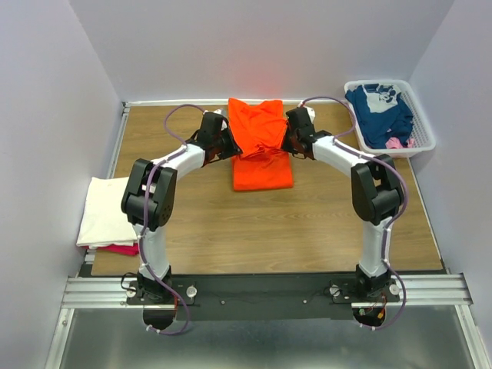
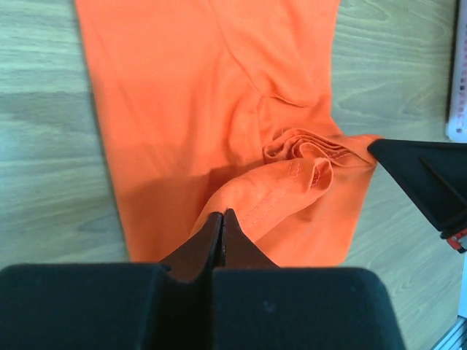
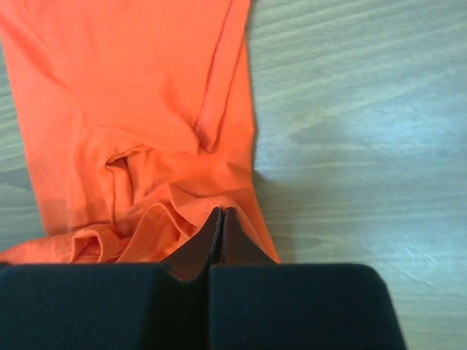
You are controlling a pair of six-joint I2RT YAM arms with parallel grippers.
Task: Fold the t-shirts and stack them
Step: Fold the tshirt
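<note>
Orange shirt (image 1: 261, 165) lies at the middle of the far half of the table (image 1: 307, 223), its near part flat and folded, its far part bunched and raised between the two grippers. On the shirt's left side the left gripper (image 2: 222, 213) has its jaws pressed together on a fold of hem; on the other side the right gripper (image 3: 222, 211) is clamped tight in the same way, pinching the edge of the cloth. Four shirts show in all: this one, one cream shirt (image 1: 108, 211) folded at the table's left edge, one pink shirt (image 1: 123, 248) under it with only its near edge peeking out, and one navy shirt (image 1: 380, 111) with white print, crumpled in the single white basket (image 1: 427, 142) at the far right corner. One small pink scrap (image 1: 396, 143) lies in the basket beside the navy shirt, too little of it showing to tell what it is
</note>
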